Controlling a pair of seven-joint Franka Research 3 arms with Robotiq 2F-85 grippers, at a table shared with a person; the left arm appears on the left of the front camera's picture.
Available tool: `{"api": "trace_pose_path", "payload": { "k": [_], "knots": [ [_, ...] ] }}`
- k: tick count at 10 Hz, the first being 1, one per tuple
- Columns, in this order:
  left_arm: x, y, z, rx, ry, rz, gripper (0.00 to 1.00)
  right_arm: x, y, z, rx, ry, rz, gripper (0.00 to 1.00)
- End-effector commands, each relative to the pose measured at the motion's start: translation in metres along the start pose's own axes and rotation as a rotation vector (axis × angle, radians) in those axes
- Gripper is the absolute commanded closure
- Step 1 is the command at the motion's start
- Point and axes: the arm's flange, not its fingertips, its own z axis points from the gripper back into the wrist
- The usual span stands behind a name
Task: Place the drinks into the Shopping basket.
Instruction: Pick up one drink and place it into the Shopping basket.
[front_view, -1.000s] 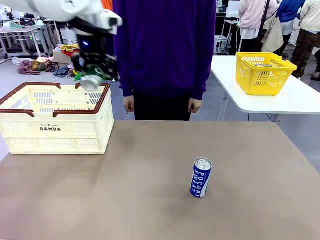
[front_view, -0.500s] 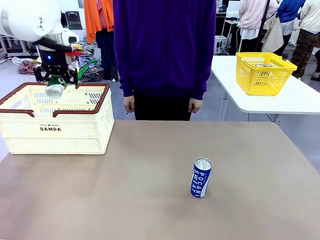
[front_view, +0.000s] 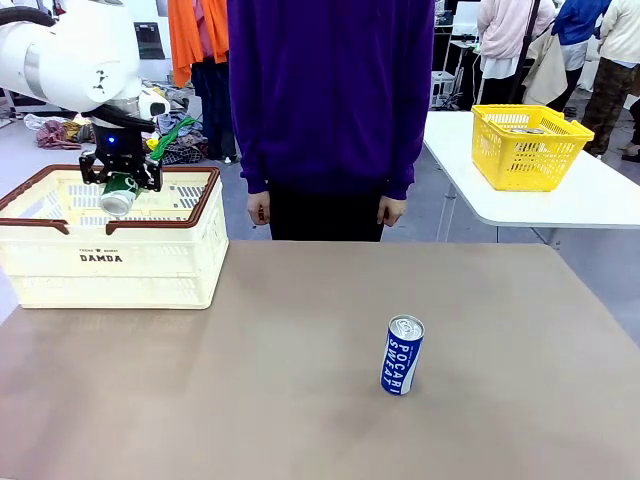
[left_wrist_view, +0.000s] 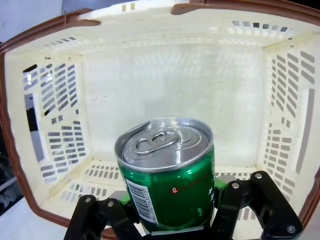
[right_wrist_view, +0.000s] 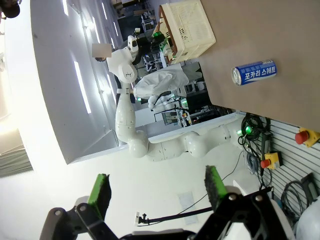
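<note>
**Green can carried over the basket and dipped toward its mouth**

Since a second ago the left gripper (front_view: 120, 182) has swung from the basket's near-right corner across to its middle and dropped a little, so the green can (front_view: 118, 196) hangs just above the rim. At ten o'clock on the table (front_view: 250, 400) sits the Shopping basket (front_view: 100, 262). In the left wrist view its floor lies bare below the can, and the fingers are pinched on the can's lower body with the silver top facing the camera.

To do this step well, I would go deeper before letting go. A tilted can dropped from rim height would likely bounce or roll against the slotted walls. Keep it centred, away from the handles.

At twelve o'clock the person (front_view: 330, 100) stands with hands down, apart from everything. The blue can (front_view: 402, 356) stands upright at four o'clock, untouched. A yellow basket (front_view: 525, 150) sits on another table at two o'clock. The right gripper (right_wrist_view: 157, 192) is spread wide, holding nothing.
</note>
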Motion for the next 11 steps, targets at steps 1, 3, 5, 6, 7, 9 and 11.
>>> {"api": "trace_pose_path", "payload": {
  "k": [1, 3, 5, 6, 7, 9, 11],
  "knots": [
    [-0.002, 0.005, 0.010, -0.002, 0.000, 0.004, 1.00, -0.001, 0.003, 0.000, 0.002, -0.001, 0.007, 0.00],
    [0.000, 0.001, 0.002, 0.001, 0.001, 0.001, 1.00, -0.001, 0.003, 0.000, 0.002, -0.001, 0.007, 0.00],
    [0.010, -0.008, -0.010, -0.011, -0.024, -0.089, 1.00, -0.001, 0.003, 0.000, 0.002, -0.001, 0.007, 0.00],
    [0.013, -0.009, -0.019, -0.018, -0.033, -0.085, 1.00, -0.001, 0.003, 0.000, 0.002, -0.001, 0.007, 0.00],
    [0.012, -0.008, -0.030, -0.056, -0.036, -0.097, 1.00, -0.001, 0.003, 0.000, 0.002, -0.001, 0.007, 0.00],
    [0.011, -0.005, -0.048, -0.093, -0.005, -0.076, 1.00, -0.001, 0.003, 0.000, 0.002, -0.001, 0.007, 0.00],
    [0.014, -0.005, -0.063, -0.109, 0.034, -0.058, 1.00, -0.001, 0.003, 0.000, 0.002, -0.001, 0.007, 0.00]
  ]
}}
